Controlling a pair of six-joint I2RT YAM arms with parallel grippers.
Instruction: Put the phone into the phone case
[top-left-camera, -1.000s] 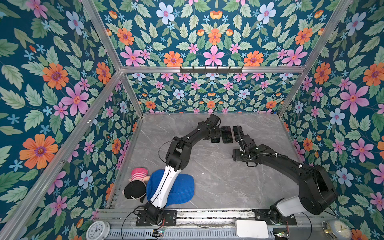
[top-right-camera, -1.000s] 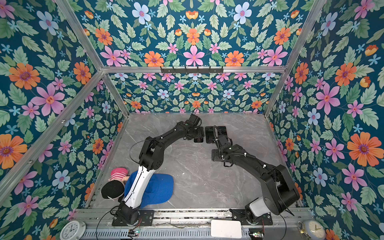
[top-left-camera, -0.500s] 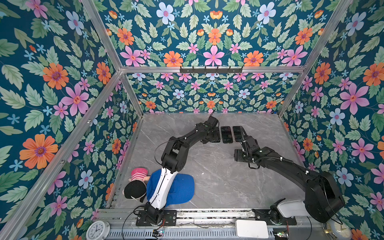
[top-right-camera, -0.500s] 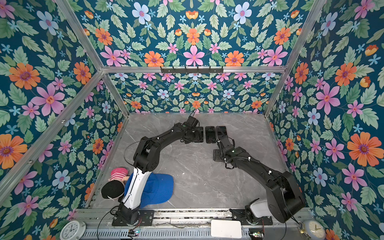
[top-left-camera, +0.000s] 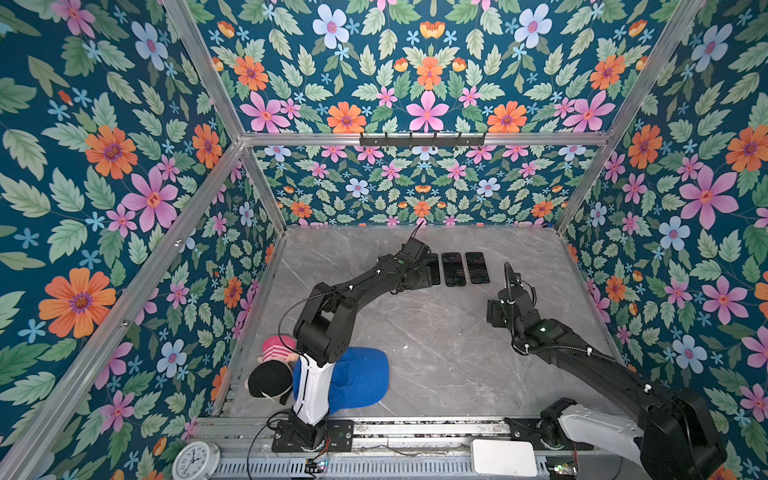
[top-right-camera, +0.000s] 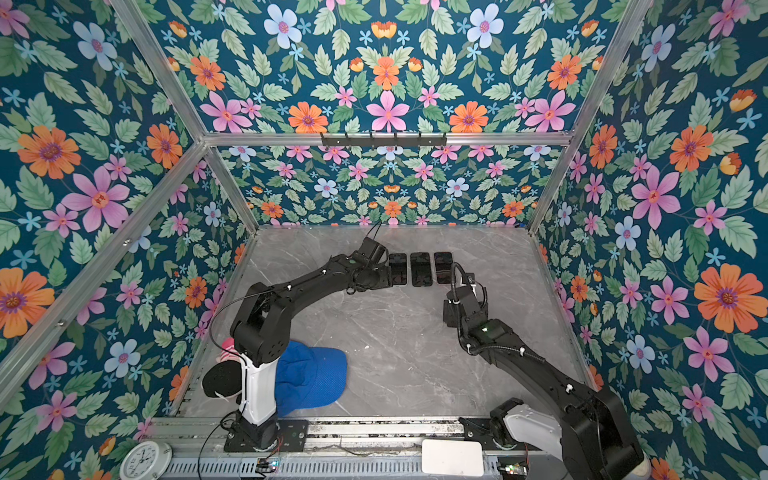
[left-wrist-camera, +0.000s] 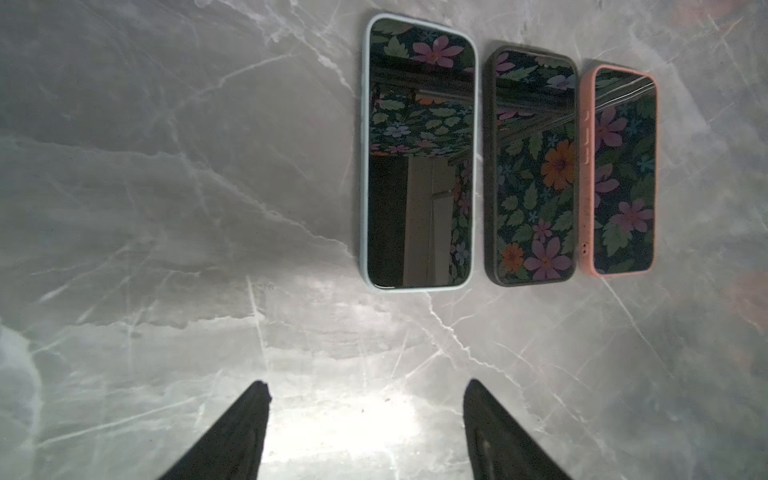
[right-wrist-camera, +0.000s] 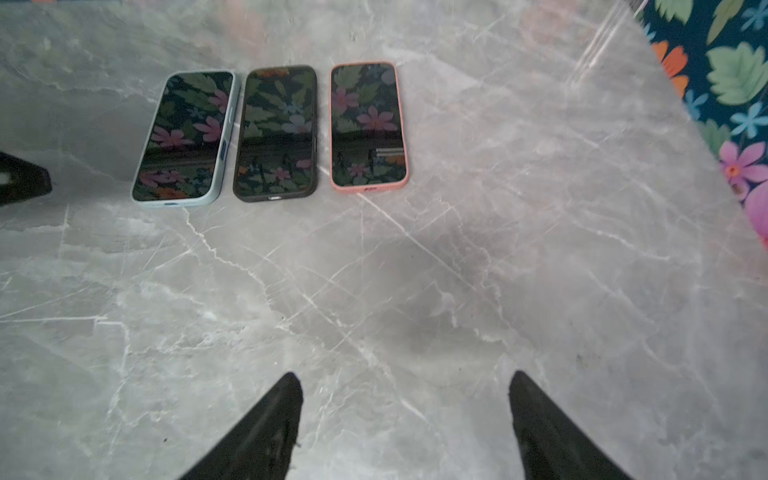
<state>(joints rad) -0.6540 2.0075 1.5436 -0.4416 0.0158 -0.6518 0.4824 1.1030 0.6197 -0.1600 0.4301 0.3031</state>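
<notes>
**Reference point:** the dark-cased phone (left-wrist-camera: 532, 166), the middle of three handsets lying flat and screen-up on the table (right-wrist-camera: 498, 270).

**Position of work items.** The blue-cased phone (left-wrist-camera: 419, 153) lies just beside the reference on the left arm's side. The pink-cased phone (left-wrist-camera: 621, 170) lies just beside it on the right arm's side. The three long edges run parallel, with narrow gaps between them. Each screen sits inside a case rim. No bare handset and no empty case shows in any view.

**Gripper state.**
- The left gripper (left-wrist-camera: 365, 390) is released, jaws spread wide, nothing between them. It hovers near the reference, out beyond the blue-cased phone.
- The right gripper (right-wrist-camera: 405, 380) is likewise released and empty. It stands well apart from the reference, on the side facing the robot's bases.

**Step in hand (judgement).** Insertion appears complete for all three units, so this reads as the let-go or stand-off stage.

**Next move (judgement).**
1. Confirm that every corner is seated (the rims look even, but fine gaps are too small to tell).
2. Any retreat by the left arm calls for a lift clear of the blue-cased phone, so the row is not nudged.
</notes>
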